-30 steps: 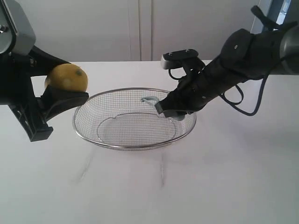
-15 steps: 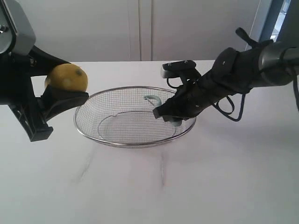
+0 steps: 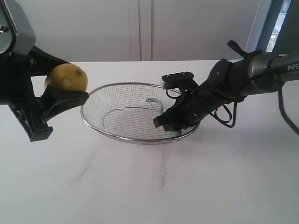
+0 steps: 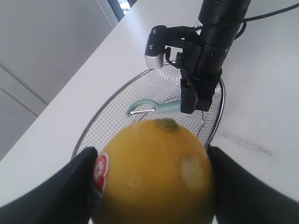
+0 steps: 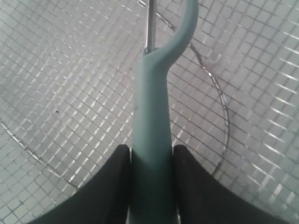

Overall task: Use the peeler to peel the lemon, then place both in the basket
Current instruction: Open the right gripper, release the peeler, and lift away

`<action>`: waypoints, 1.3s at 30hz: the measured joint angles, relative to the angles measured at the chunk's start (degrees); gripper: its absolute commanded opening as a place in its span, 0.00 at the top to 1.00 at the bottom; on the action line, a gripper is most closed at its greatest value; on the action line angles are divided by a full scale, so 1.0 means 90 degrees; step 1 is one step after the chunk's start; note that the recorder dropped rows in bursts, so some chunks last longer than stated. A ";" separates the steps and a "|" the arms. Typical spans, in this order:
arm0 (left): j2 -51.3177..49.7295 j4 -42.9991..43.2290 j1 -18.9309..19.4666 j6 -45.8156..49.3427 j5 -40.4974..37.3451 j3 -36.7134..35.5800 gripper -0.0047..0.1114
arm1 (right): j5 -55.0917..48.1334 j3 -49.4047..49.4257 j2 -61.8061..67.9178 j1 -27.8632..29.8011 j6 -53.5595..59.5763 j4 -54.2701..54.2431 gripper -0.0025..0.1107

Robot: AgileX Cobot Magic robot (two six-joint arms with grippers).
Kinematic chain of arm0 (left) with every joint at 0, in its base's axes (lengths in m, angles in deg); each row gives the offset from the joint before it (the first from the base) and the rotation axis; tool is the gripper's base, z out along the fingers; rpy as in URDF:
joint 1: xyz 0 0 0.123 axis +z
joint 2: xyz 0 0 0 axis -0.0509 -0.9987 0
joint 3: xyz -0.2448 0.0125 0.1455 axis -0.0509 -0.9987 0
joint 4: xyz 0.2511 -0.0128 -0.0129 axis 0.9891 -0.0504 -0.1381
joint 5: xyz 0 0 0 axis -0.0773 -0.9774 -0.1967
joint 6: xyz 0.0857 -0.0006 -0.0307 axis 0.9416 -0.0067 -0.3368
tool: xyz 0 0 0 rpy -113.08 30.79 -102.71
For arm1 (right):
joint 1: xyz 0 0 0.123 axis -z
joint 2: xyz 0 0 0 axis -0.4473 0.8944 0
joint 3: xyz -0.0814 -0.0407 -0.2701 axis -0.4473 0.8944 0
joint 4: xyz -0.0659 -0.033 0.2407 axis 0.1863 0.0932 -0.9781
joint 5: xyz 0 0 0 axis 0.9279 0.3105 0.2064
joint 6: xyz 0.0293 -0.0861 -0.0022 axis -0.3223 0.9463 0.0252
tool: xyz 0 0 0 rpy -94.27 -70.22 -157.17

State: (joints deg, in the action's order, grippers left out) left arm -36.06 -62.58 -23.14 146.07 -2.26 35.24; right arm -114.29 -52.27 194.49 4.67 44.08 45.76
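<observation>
I can read one bit of lettering: white "PiPE", cut off by the frame edge, on the right arm at three o'clock in the exterior view. The lemon has a red sticker whose print I can't make out.

A robotics lab bench, by the look of it: a white tabletop with faint grey veining, plain pale wall panels with vertical seams at twelve o'clock, and a bright window edge at two o'clock. The black left arm and the right arm, with its loose cable, flank a wire-mesh basket, a kitchen prop.
</observation>
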 measured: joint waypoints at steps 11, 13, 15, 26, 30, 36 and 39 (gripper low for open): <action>0.0000 0.0000 0.0000 0.0000 0.0000 0.0000 0.96 | 0.0000 0.0000 0.0000 0.0000 -0.0025 0.0000 0.55; 0.0000 0.0000 0.0000 0.0000 0.0000 0.0000 0.96 | 0.0000 0.0000 0.0000 0.0000 -0.0025 0.0000 0.51; 0.0000 0.0000 0.0000 0.0000 0.0000 0.0000 0.96 | 0.0000 0.0000 -0.0017 0.0000 -0.0025 0.0000 0.49; 0.0000 0.0000 0.0000 0.0000 0.0000 0.0000 0.96 | 0.0223 0.0000 -0.0964 0.0000 -0.0025 0.0000 0.49; 0.0000 0.0000 0.0000 0.0000 0.0000 0.0000 0.96 | 0.0246 0.0000 -0.1561 0.0000 -0.0025 0.0000 0.49; 0.0000 0.0000 0.0000 0.0000 0.0000 0.0000 0.96 | -0.0392 0.0000 -0.2587 0.0000 -0.0025 0.0025 0.81; 0.0000 0.0000 0.0000 0.0000 0.0000 0.0000 0.96 | -0.1045 0.0012 -0.3109 0.0000 -0.0025 0.0025 0.98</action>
State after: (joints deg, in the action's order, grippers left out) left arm -36.06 -62.58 -23.14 146.07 -2.26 35.24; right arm -123.70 -52.17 166.51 4.67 43.86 45.98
